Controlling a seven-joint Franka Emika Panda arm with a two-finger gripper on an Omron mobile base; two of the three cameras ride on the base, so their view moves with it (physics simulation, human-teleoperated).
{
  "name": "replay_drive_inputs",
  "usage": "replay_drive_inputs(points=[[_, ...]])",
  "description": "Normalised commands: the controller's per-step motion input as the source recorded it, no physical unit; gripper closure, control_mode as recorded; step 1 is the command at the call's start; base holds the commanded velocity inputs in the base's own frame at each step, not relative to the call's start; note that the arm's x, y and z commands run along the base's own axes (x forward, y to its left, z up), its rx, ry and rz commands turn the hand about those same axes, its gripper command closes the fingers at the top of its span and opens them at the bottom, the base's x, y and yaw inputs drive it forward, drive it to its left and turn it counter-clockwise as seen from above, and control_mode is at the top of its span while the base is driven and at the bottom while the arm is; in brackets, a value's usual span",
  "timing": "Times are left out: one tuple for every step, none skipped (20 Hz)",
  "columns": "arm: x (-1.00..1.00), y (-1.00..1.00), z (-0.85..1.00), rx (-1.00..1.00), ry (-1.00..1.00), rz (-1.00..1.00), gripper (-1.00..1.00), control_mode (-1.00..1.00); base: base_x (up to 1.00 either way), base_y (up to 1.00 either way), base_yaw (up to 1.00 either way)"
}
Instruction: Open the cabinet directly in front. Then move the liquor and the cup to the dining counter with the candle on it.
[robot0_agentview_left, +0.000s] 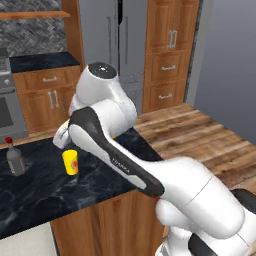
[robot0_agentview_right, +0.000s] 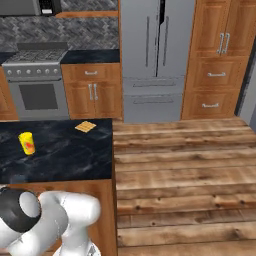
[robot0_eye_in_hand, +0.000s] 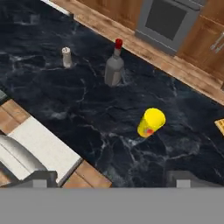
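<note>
In the left base view, the cup (robot0_agentview_left: 70, 162) stands upright on the dining counter (robot0_agentview_left: 45, 192), just below the arm's hand end, with the liquor (robot0_agentview_left: 15, 157) well off to its side, also upright.

In the right base view, the cup stands alone on the black marble, a small waffle-like square (robot0_agentview_right: 85, 126) well apart from it.

In the hand view, the gripper (robot0_eye_in_hand: 111, 179) hangs above the counter, jaws spread and holding nothing. The cup sits ahead of the fingertips, its inside not visible; the liquor stands farther beyond, the candle (robot0_eye_in_hand: 66, 57) off to one side.
</note>
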Motion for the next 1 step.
replay_drive_inputs(points=[[-1.00,-1.00,-0.82,0.21,-0.14,0.00,-1.00,-1.00,0.00,0.00,0.00]])
